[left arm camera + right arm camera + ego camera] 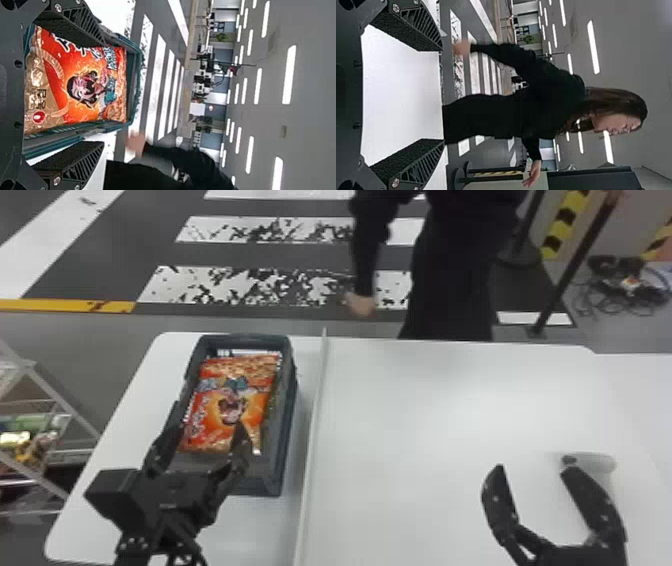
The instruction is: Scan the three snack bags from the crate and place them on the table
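Note:
In the head view, an orange snack bag (227, 405) lies on top inside the dark crate (285, 440), at the left of the table. My left gripper (210, 435) stands open over the crate's near end, its fingertips by the bag's near part. The same bag (85, 85) fills much of the crate (136, 75) in the left wrist view, beyond the open left gripper (104, 93). Whatever lies under the bag is mostly hidden. Over the right part of the table, my right gripper (532, 470) is open; the right wrist view has it (443, 95) with nothing between its fingers.
A raised white strip (312, 415) runs along the white table (450, 415) just right of the crate. Behind the right finger is a grey rounded object (595, 462) on the table. A wire rack (50, 410) with goods stands left of the table.

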You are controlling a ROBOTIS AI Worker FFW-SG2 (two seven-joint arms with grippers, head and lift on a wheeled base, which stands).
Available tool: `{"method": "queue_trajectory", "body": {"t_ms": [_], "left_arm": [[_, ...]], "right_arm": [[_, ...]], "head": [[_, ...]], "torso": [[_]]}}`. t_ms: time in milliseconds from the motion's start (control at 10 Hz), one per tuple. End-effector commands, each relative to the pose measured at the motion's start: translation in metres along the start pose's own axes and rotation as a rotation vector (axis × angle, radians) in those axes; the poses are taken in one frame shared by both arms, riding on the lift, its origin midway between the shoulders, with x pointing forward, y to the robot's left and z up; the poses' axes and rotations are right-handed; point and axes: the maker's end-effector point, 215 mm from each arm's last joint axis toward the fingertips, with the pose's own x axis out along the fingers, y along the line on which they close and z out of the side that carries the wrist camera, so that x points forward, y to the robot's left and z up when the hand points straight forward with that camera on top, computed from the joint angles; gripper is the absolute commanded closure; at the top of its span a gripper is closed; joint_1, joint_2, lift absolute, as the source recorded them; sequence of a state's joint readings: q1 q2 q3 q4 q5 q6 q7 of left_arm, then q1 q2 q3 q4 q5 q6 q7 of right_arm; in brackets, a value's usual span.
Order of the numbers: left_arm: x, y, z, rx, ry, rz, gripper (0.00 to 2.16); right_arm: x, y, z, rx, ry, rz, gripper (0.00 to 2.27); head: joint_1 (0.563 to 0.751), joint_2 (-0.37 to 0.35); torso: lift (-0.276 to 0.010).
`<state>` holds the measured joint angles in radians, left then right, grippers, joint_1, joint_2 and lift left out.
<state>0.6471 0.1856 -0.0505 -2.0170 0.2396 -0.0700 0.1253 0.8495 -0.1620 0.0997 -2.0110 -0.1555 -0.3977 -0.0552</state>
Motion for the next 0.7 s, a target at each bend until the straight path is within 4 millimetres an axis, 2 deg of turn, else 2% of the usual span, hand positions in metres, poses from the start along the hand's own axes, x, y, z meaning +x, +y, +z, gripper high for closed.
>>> {"method": "queue_trajectory", "body": {"t_ms": [0, 200, 300, 400, 600], "left_arm": [[0.017, 0.01, -0.003, -0.009, 0.047, 0.018, 0.12], [0.043, 0.026, -0.015, -0.008, 0.154, 0.042, 0.14], [0.049, 0.041, -0.01, -0.019, 0.16, 0.065, 0.14], [0.06, 0.046, -0.012, -0.022, 0.199, 0.073, 0.14], [0.083, 0.037, -0.019, -0.017, 0.276, 0.057, 0.14]], "right_arm": [[-0.001, 0.001, 0.001, -0.006, -0.001, 0.006, 0.11], [-0.001, 0.002, 0.001, -0.014, 0.0, 0.014, 0.11], [0.004, 0.013, 0.001, -0.018, -0.002, 0.053, 0.11], [0.005, 0.02, 0.0, -0.023, 0.005, 0.077, 0.11], [0.004, 0.019, -0.003, -0.029, 0.013, 0.081, 0.11]], "head": [[0.695, 0.059], [0.695, 0.074], [0.695, 0.085], [0.695, 0.11], [0.695, 0.144]], "torso": [[-0.037], [-0.037], [-0.037], [-0.037], [-0.037]]}}
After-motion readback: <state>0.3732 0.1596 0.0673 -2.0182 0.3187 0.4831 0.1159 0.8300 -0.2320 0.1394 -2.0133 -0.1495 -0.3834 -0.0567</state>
